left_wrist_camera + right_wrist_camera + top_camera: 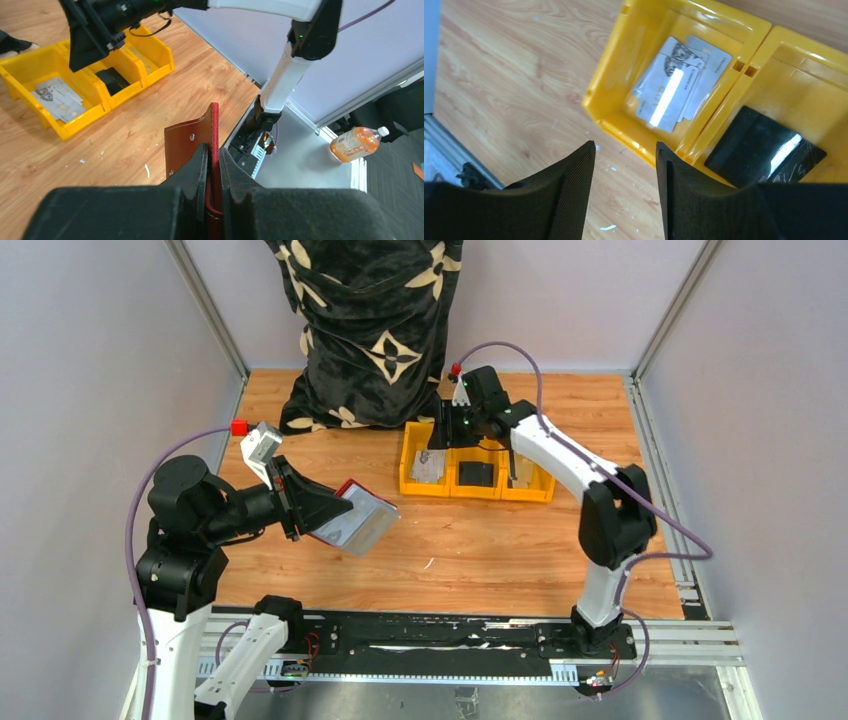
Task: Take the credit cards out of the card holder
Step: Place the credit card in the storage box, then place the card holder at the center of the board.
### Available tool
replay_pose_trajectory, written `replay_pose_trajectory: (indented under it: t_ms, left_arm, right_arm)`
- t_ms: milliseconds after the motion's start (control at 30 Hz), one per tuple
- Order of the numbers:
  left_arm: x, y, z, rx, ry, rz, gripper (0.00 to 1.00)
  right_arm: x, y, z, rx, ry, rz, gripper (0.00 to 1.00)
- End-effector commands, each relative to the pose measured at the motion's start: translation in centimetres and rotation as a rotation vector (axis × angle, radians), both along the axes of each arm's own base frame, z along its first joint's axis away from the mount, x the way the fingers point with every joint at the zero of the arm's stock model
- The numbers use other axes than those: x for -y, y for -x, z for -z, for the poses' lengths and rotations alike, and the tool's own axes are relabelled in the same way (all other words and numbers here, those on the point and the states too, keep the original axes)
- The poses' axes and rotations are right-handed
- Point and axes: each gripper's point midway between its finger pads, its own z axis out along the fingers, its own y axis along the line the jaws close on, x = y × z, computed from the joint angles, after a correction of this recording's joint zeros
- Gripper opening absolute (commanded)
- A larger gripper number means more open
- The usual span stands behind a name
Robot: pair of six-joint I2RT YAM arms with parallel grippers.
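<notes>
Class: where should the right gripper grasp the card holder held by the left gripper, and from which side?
Probably the free far edge of the card holder, coming from the yellow bin side: the left gripper clamps its near end, leaving that thin, flat part jutting clear.

A three-compartment bin (478, 492) sits on the table (480, 560) by the far edge, just right of its middle. Credit cards (669, 95) lie stacked in its left compartment, a flat pouch (764, 150) in the middle one. A cloth bundle (370, 330) stands at the far edge, behind and left of the bin. The card holder (358, 522), clamped between the left fingers (192, 170), is over the table's left half. The right fingers (569, 200) hover above the bin's left half.
</notes>
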Motion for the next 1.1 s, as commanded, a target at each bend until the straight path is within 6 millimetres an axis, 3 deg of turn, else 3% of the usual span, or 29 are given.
replay_pose_trajectory:
  t_ms: [0,100,200,333,400,533,633,933,1067]
  left_arm:
    - [0.1,1.1,-1.7,0.069,0.02,0.03,0.0]
    - [0.2,1.2,-1.6,0.067,0.021,0.034,0.0]
    - [0.3,1.3,-1.6,0.059,0.03,0.049,0.0]
    - [0.4,1.4,-1.6,0.058,0.033,0.062,0.0]
    - [0.5,1.4,-1.7,0.059,0.036,0.067,0.0]
    - [0.6,1.7,-2.1,0.056,0.05,0.081,0.0]
    - [0.7,1.9,-2.0,0.055,0.053,0.093,0.0]
    - [0.5,1.3,-1.3,0.076,0.019,0.078,0.0]
    - [-0.1,-0.2,0.5,0.121,-0.063,0.036,0.0]
  right_arm:
    - [-1.3,3.3,-7.1,0.156,-0.099,-0.089,0.55]
    - [-3.2,7.4,-12.5,0.296,-0.313,-0.245,0.67]
    - [-3.7,11.9,-17.9,0.433,-0.583,-0.372,0.76]
    - [-2.9,17.7,-22.0,0.504,-0.812,-0.527,0.81]
    - [-3.0,20.3,-22.9,0.518,-0.867,-0.61,0.81]
    - [-4.1,25.2,-23.2,0.546,-0.896,-0.77,0.82]
    - [-5.0,27.3,-22.6,0.571,-0.891,-0.841,0.82]
    - [-6.7,31.0,-20.8,0.523,-0.909,-0.977,0.82]
    - [-7.3,30.4,-18.3,0.442,-0.846,-0.919,0.67]
